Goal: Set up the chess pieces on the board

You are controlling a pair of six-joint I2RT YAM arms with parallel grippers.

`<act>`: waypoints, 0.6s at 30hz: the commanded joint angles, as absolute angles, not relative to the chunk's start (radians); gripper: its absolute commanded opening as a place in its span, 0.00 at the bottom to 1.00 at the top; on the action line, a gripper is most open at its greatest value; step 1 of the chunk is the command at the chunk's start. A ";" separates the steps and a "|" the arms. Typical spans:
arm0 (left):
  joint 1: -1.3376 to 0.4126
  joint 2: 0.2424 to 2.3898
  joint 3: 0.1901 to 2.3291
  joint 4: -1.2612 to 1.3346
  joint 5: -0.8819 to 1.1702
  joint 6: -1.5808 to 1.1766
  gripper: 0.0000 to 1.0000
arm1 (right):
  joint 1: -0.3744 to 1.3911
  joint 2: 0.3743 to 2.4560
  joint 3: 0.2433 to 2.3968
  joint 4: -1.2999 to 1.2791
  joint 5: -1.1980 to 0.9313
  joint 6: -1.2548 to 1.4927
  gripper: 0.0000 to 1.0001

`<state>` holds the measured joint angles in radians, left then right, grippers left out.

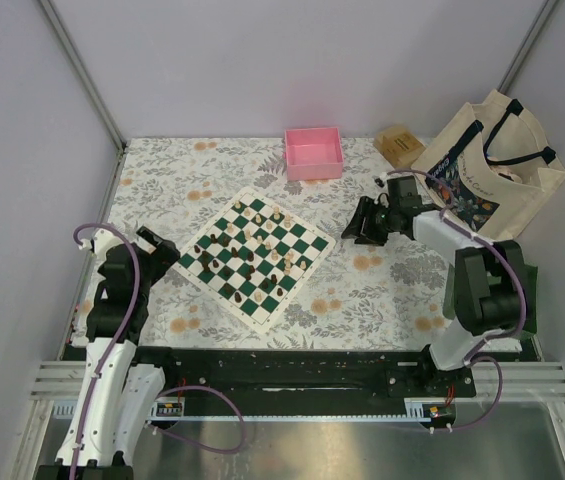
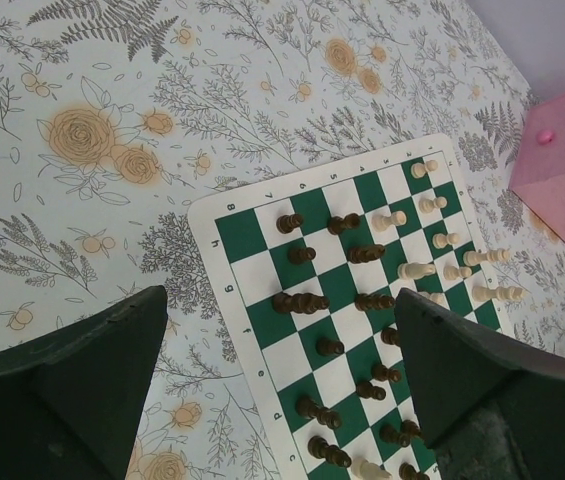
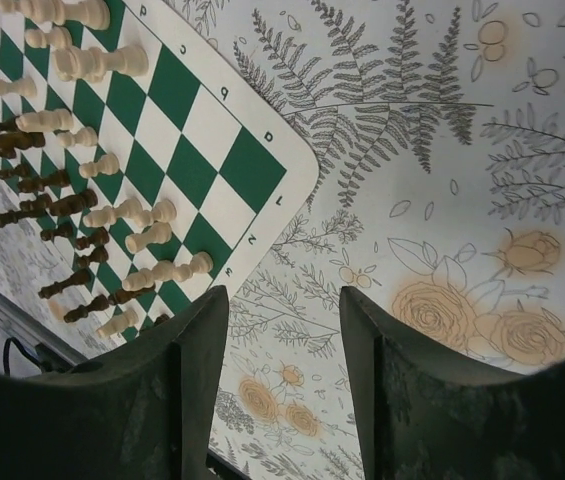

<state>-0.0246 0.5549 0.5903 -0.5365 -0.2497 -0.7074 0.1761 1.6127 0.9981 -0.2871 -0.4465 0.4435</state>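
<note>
The board (image 1: pixel 314 244) lay near the middle of the table (image 1: pixel 382 290), turned so that its corners pointed to the table's edges. The chess pieces (image 1: pixel 245 252) were all on it, as far as I could see. The dark pieces (image 2: pixel 300 302) were gathered on the half toward the left edge. The cream pieces (image 3: pixel 152 237) were on the half toward the far and right edges. They were spread over several rows and not in tidy lines, so I judged that the setting up was only partly done. Whether every piece stood upright I could not tell.

The left gripper (image 2: pixel 277 300) hung above the left corner of the board, with its fingers wide apart and nothing between them. It was tilted and nearly still, with none of the dark pieces below it.

The right gripper (image 3: pixel 282 300) was beside the right corner of the board, over the bare flowered cloth. Its fingers had a moderate gap between them and only the cloth showed through, so it held no piece. It was on the move.

A pink tray (image 1: pixel 312 172) was at the far edge. A tote bag (image 1: pixel 492 165) and a brown box (image 1: pixel 399 146) were in the far right corner, well apart from the board.
</note>
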 commanded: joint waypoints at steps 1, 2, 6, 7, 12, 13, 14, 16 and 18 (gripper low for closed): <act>-0.023 0.555 0.611 -0.500 -0.207 -0.695 0.99 | 0.222 1.706 1.089 -0.301 -0.425 0.413 0.56; -0.023 0.554 0.607 -0.500 -0.206 -0.696 0.99 | 0.227 1.724 1.104 -0.301 -0.416 0.413 0.56; -0.023 0.551 0.603 -0.500 -0.204 -0.696 0.99 | 0.258 1.782 1.167 -0.325 -0.376 0.394 0.62; -0.025 0.552 0.603 -0.500 -0.203 -0.696 0.99 | 0.262 1.796 1.189 -0.339 -0.367 0.385 0.63; -0.023 0.574 0.611 -0.502 -0.192 -0.686 0.99 | 0.282 1.897 1.293 -0.425 -0.364 0.345 0.63; -0.023 0.574 0.611 -0.500 -0.192 -0.686 0.99 | 0.288 1.910 1.305 -0.428 -0.361 0.342 0.64; -0.023 0.575 0.612 -0.500 -0.190 -0.686 0.99 | 0.293 1.919 1.313 -0.436 -0.357 0.341 0.63; -0.023 0.577 0.612 -0.497 -0.190 -0.686 0.99 | 0.304 1.942 1.339 -0.460 -0.339 0.330 0.62; -0.023 0.581 0.614 -0.499 -0.189 -0.683 0.99 | 0.313 1.960 1.357 -0.477 -0.328 0.315 0.62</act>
<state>-0.0246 0.5739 0.5903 -0.5369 -0.2092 -0.7029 0.2882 1.9301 1.2949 -0.4126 -0.3672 0.3592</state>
